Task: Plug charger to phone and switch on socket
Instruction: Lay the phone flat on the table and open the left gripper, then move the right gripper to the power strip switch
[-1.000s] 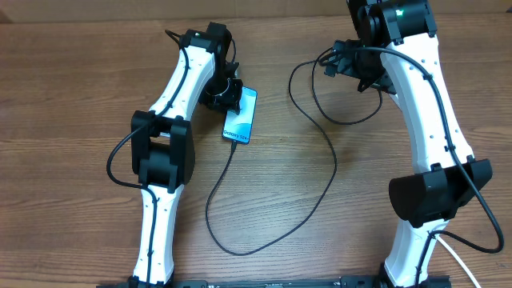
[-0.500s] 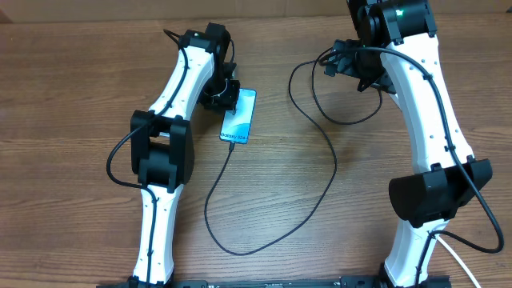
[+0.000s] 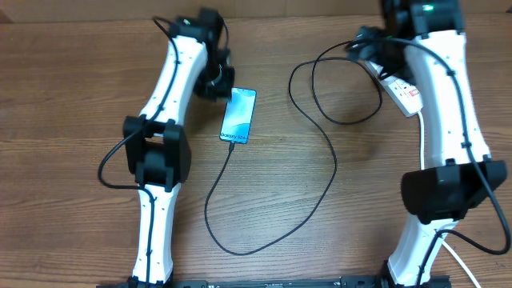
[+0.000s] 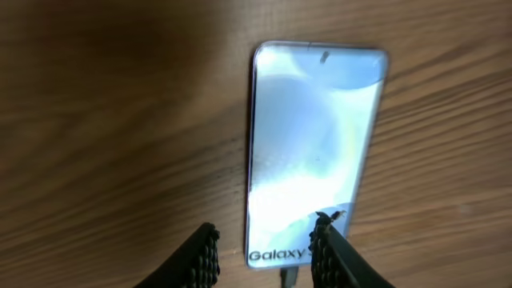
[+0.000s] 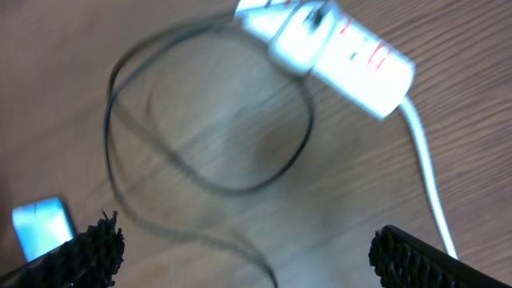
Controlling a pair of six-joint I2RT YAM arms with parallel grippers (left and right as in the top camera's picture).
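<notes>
The phone (image 3: 239, 116) lies flat on the wooden table with its blue screen up. It fills the middle of the left wrist view (image 4: 312, 152). The charger cable (image 3: 332, 164) has its small plug (image 3: 232, 145) at the phone's bottom edge, and it loops across the table to the white socket (image 3: 405, 93). My left gripper (image 3: 216, 82) is open and empty, above and just left of the phone. Its fingers (image 4: 268, 258) are by the phone's far end. My right gripper (image 5: 256, 256) is wide open and empty, above the cable loops. The socket (image 5: 344, 52) is blurred ahead of it.
The socket's white cord (image 5: 424, 172) trails toward the right. A big slack cable loop (image 3: 232, 248) lies near the table's front. Both white arms stand at the sides. The wall edge (image 3: 304, 6) runs along the back.
My left gripper has drawn back up and left off the phone, which now lies uncovered. My right arm has shifted right and back, uncovering the socket.
</notes>
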